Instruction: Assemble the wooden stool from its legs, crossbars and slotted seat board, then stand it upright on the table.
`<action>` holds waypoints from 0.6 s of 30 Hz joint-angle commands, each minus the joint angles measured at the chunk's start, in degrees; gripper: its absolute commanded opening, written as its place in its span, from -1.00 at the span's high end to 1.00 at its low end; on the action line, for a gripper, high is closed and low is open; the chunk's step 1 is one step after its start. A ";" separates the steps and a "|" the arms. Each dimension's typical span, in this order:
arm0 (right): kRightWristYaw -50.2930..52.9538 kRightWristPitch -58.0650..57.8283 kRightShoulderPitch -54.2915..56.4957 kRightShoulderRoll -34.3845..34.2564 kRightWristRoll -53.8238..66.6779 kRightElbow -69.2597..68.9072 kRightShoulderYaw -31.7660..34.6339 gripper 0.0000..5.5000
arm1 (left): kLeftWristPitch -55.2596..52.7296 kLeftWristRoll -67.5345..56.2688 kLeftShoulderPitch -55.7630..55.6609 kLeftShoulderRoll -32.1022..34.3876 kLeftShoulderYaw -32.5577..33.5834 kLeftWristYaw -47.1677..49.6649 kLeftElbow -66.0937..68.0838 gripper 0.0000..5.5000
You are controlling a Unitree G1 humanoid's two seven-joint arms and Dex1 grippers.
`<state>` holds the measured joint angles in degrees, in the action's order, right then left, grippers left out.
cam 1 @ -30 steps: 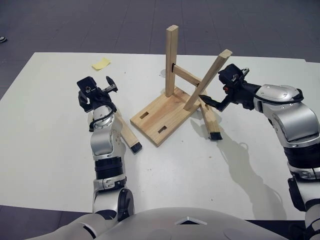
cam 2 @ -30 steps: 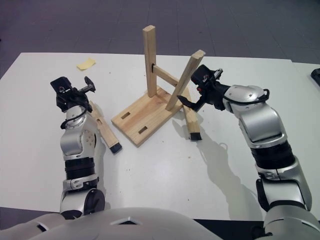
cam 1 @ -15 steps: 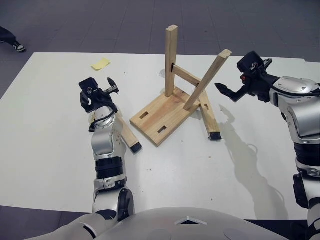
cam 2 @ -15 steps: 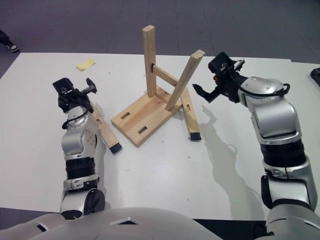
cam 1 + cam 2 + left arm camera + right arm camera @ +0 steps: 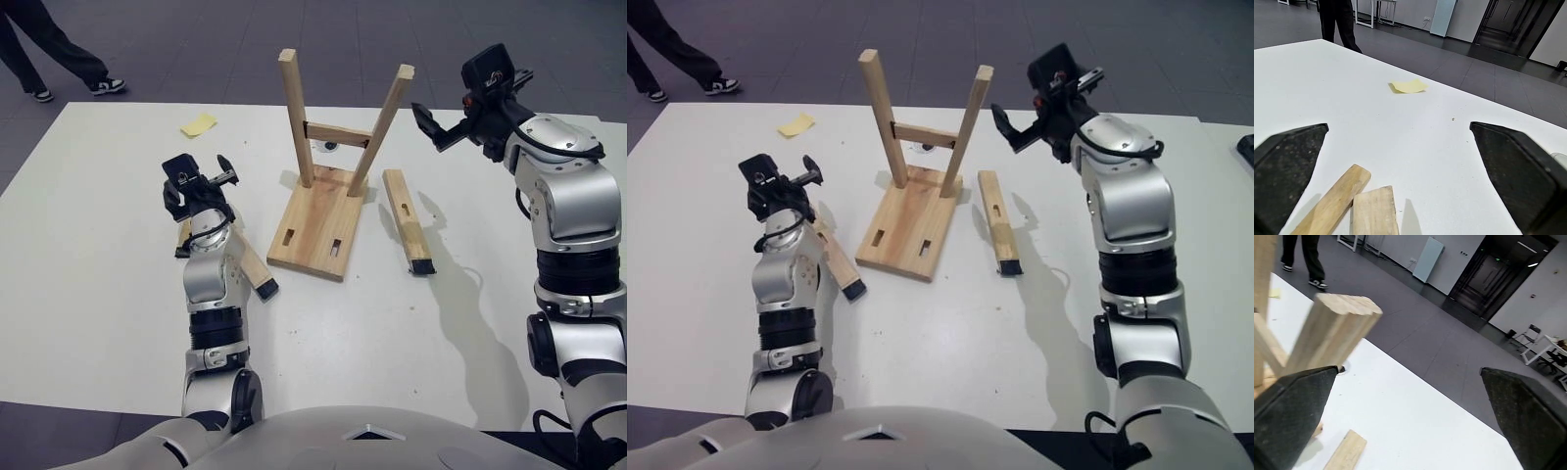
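From my head, the stool looks about half built. The board (image 5: pixel 315 227) lies flat on the table (image 5: pixel 98 294), and two legs (image 5: pixel 295 117) stand at its far end, tied by a crossbar (image 5: pixel 338 134) about halfway up. The two near slots are unfilled. A loose leg (image 5: pixel 406 220) with a black cap lies just beside the board on my right. A capped leg (image 5: pixel 250 262) and another stick lie under my left arm. I judge two legs, their bar and the flip upright are left. The wood is pale, square-cut and matt, and the table is smooth white. My left gripper (image 5: pixel 201 181) hovers over those sticks with its jaws apart and empty. My right gripper (image 5: pixel 438 125) hangs beside the right leg's top, also spread and holding nothing. My left wrist shows black wedge fingers (image 5: pixel 1288 161) wide, two blunt wood ends between them and a yellow note (image 5: pixel 1409 86) beyond. My right wrist shows a ridged leg top (image 5: pixel 1334 328) close by one finger, not gripped.
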<state>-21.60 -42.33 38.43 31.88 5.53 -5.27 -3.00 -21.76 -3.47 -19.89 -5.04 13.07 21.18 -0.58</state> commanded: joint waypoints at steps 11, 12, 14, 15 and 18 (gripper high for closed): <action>-6.28 -12.14 -12.47 -1.65 7.70 -15.56 -0.46 -0.96 | -9.98 -0.47 6.05 23.25 1.64 -20.71 -4.50 -0.96; -5.74 -12.68 -13.21 -2.02 7.86 -16.30 -0.29 -0.96 | -11.43 -1.43 6.53 24.78 1.68 -23.06 -4.15 -0.96; -4.49 -13.62 -14.68 -3.03 8.06 -17.60 -0.11 -0.96 | -13.78 -2.80 7.42 27.29 0.85 -27.92 -3.05 -0.96; -3.88 -13.98 -15.33 -3.54 8.10 -18.19 -0.14 -0.96 | -14.34 -3.14 7.90 28.26 0.23 -30.04 -2.68 -0.96; -2.07 -15.01 -17.23 -5.11 8.37 -20.10 0.28 -0.96 | -14.95 -2.57 9.88 31.49 -1.29 -34.42 -2.02 -0.96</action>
<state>-24.94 -56.05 22.68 27.89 13.38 -23.47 -3.74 -35.58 -6.38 -11.85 23.70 12.93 -10.51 -3.15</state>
